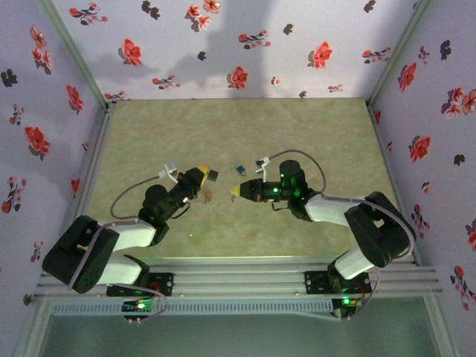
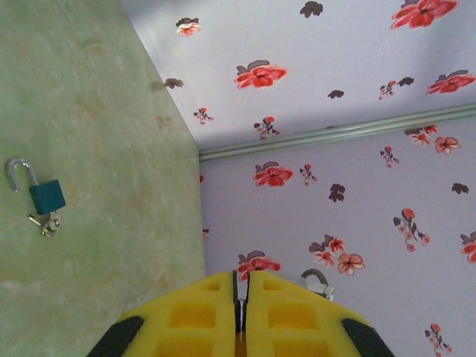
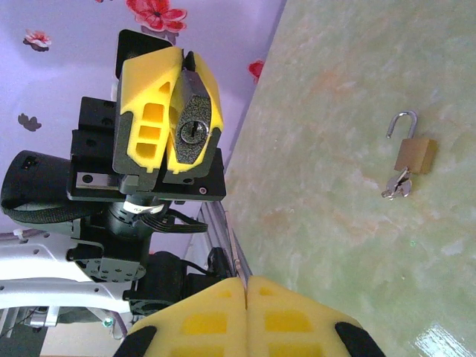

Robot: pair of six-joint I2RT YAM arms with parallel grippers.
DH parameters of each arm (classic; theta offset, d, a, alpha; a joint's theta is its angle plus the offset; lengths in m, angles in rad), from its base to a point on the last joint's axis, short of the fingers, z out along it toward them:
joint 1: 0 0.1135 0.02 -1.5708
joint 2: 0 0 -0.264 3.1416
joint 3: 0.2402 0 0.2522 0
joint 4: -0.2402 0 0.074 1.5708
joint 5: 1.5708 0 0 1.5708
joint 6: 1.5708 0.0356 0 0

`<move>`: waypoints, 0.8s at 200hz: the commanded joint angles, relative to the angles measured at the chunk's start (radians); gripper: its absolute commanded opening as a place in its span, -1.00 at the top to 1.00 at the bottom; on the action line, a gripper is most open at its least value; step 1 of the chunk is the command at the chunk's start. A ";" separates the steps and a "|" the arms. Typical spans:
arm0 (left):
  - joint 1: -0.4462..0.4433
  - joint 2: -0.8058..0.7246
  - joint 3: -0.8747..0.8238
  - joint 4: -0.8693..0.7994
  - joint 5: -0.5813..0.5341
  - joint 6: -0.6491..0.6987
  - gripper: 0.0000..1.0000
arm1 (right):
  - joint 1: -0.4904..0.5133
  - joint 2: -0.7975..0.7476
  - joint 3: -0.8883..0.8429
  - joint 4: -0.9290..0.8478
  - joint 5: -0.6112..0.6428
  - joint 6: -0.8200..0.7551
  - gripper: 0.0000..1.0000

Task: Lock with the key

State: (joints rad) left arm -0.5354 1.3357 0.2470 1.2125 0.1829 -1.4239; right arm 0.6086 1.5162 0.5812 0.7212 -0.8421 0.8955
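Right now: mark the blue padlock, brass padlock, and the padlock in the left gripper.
blue padlock (image 2: 47,196): left wrist view, on its body.
brass padlock (image 3: 414,155): right wrist view, on its body.
gripped padlock (image 3: 192,131): right wrist view, keyhole face.

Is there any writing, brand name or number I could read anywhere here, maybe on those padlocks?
No text can be read.
On the grey padlock held in the left gripper: a keyhole face, no legible marking.
On the blue padlock: too small to tell.
On the brass padlock: too small to tell.
On the walls: flower print, no letters.
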 commanded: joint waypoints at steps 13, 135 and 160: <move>0.012 -0.005 -0.002 0.039 0.007 0.007 1.00 | -0.005 -0.070 0.004 -0.071 0.004 -0.069 1.00; -0.070 -0.039 0.253 -0.660 0.075 0.282 1.00 | -0.188 -0.367 -0.060 -0.383 0.262 -0.188 1.00; -0.112 0.027 0.344 -0.786 0.079 0.328 1.00 | -0.222 -0.421 -0.080 -0.420 0.332 -0.187 1.00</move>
State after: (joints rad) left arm -0.6117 1.3087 0.5060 0.6037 0.2401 -1.1881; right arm 0.4156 1.1481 0.5259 0.3626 -0.6159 0.7376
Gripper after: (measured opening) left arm 0.078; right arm 0.039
